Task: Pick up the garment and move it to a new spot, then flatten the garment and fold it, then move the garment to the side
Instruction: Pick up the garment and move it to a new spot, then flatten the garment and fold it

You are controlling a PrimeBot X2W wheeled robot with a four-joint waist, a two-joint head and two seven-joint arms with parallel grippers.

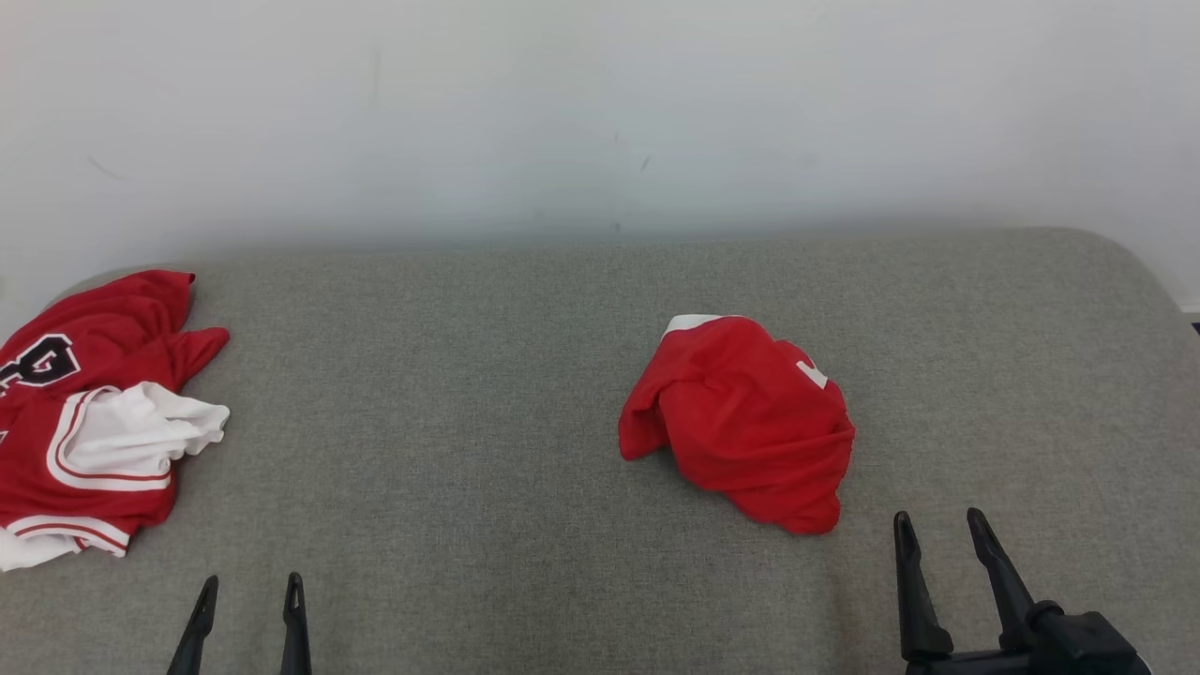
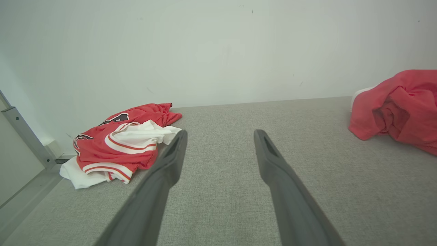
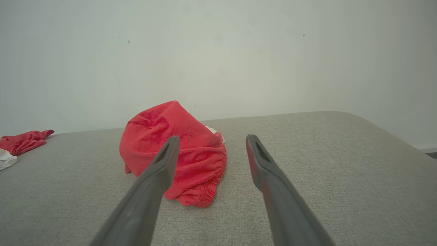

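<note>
You have the garment lying on the table in a crumpled red heap, a little right of the table's middle. A strip of white trim shows on the side facing the table's far edge. The heap is neither flattened nor folded.

Your right gripper sits over the table's near right part. Its fingers are spread wide and hold nothing, and the tips are short of the heap, not touching it.

Your left gripper sits over the table's near left part, also spread wide and empty, with only bare table between its fingers.

A red and white jersey with a black numeral lies bunched at the table's left edge. A plain pale wall rises behind the table's far edge.
</note>
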